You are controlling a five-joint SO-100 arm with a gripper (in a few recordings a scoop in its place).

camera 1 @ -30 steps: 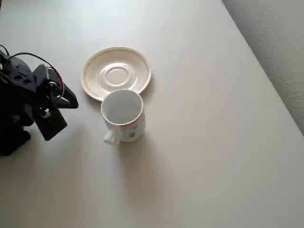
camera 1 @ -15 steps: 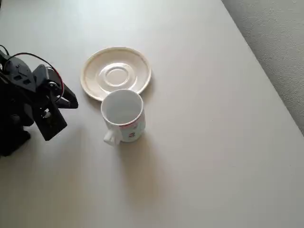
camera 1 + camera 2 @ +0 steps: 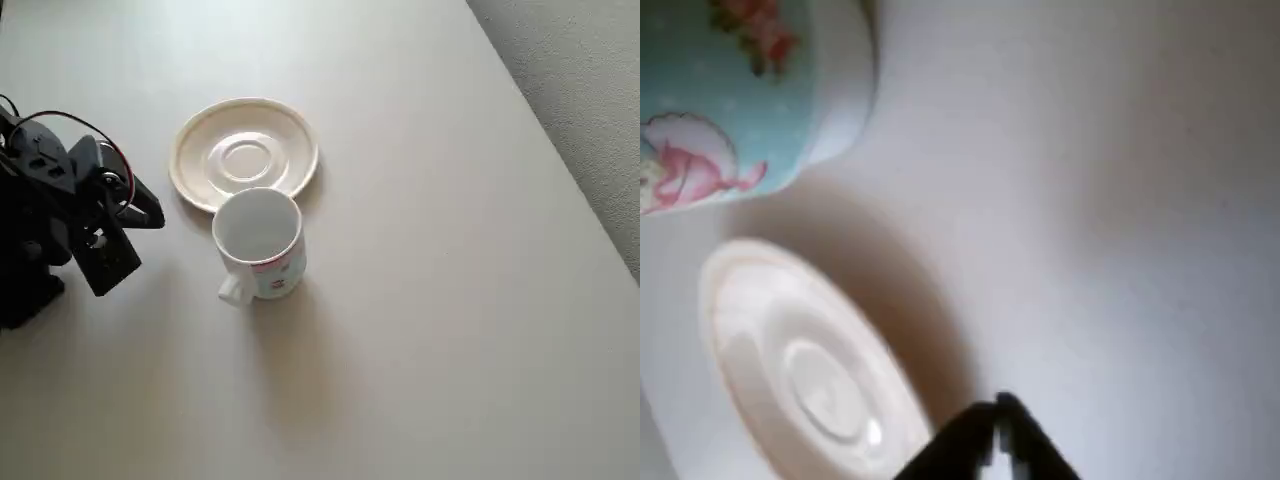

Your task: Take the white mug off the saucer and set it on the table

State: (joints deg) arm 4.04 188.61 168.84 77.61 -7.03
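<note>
The white mug (image 3: 258,240) stands upright on the table (image 3: 430,320), just below the saucer (image 3: 244,155) in the overhead view, with its handle pointing to the lower left. The mug's rim overlaps the saucer's near edge in the picture; I cannot tell whether they touch. The saucer carries nothing. My gripper (image 3: 150,212) is off to the left of both, apart from them, shut and holding nothing. In the wrist view the mug's printed side (image 3: 740,90) is at the top left, the saucer (image 3: 800,370) at the lower left, and my gripper's dark tip (image 3: 998,430) pokes in at the bottom edge.
The table's straight edge runs diagonally at the upper right, with textured grey floor (image 3: 590,90) beyond it. The black arm body (image 3: 40,230) with red and black wires takes up the left edge. Bare tabletop stretches to the right of and below the mug.
</note>
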